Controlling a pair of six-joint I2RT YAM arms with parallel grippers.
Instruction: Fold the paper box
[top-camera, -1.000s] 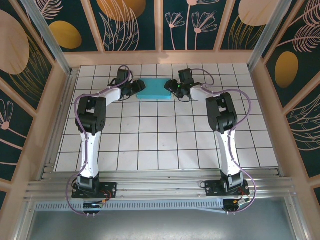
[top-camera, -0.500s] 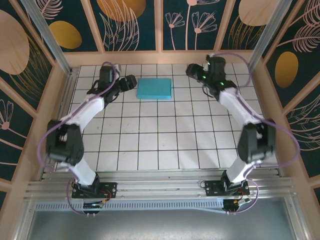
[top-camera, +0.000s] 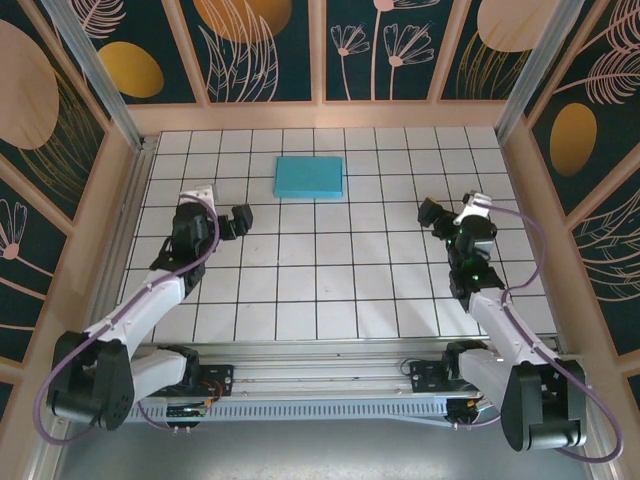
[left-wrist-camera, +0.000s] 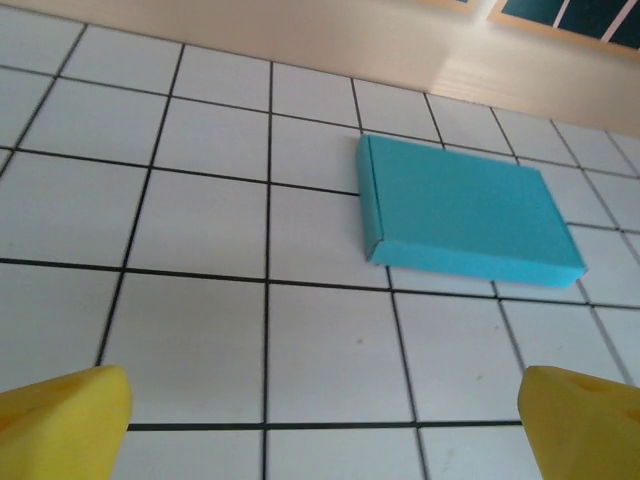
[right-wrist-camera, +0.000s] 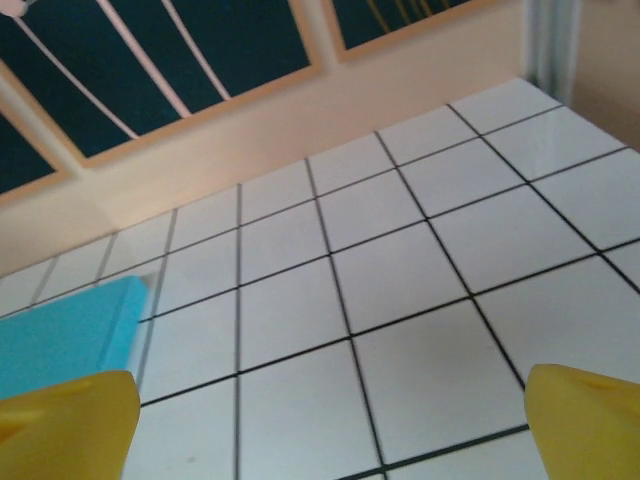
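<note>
Fingers (left-wrist-camera: 65, 420) spread on left gripper (top-camera: 234, 222) & right gripper (top-camera: 437, 218), both empty. Shallow teal paper box (top-camera: 309, 177) closed; unheld flaps cd spring open.

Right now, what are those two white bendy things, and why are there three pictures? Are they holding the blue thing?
Those are two robot arms, bolted at the near edge of the table. Each ends in a two-finger pincer: the left gripper and the right gripper. One picture looks down from above. The other two come from small cameras on the wrists, so the yellow corners are fingertips. On the white tiles lies the teal paper box, folded shut, toward the far side. Both pincers are open and hold nothing; neither touches the box.
</note>
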